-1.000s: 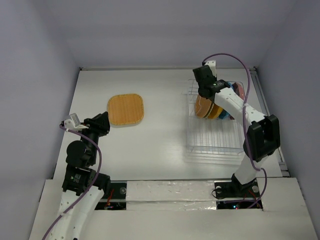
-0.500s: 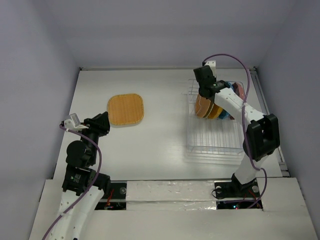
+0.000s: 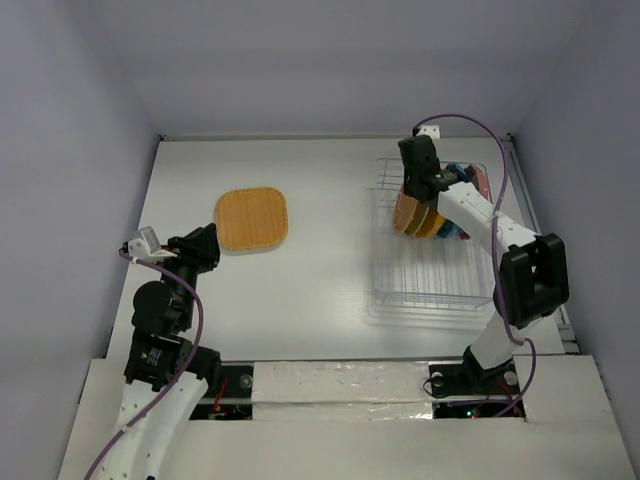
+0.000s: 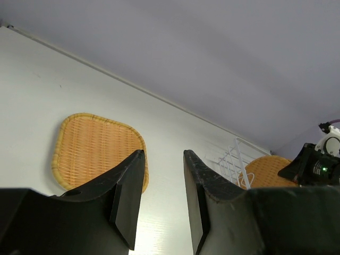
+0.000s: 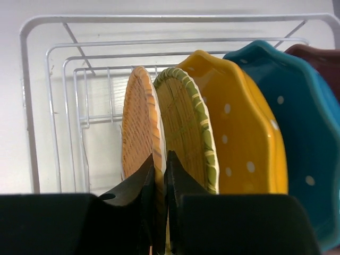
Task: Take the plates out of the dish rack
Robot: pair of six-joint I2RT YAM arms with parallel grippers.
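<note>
An orange-tan woven rounded-square plate point(image 3: 252, 218) lies flat on the table, also in the left wrist view point(image 4: 90, 149). The clear dish rack point(image 3: 430, 285) stands at the right with several plates on edge at its far end. In the right wrist view these are an orange woven plate point(image 5: 139, 127), a yellowish woven plate with a green rim point(image 5: 188, 122), a dotted yellow one point(image 5: 239, 138), a blue one point(image 5: 303, 133) and a dark pink one point(image 5: 319, 53). My right gripper point(image 5: 161, 167) point(image 3: 409, 196) is shut on the orange woven plate's rim. My left gripper point(image 4: 163, 159) point(image 3: 208, 238) is open and empty, near the flat plate.
The rack's white wire frame point(image 5: 159, 17) rises behind the plates, and it also shows in the left wrist view point(image 4: 234, 159). The rack's near half holds bare slots. Grey walls close the table at the back and on both sides.
My right wrist has shifted a little to the right over the rack, and the orange woven plate has tipped slightly with it. The left arm has not moved.
</note>
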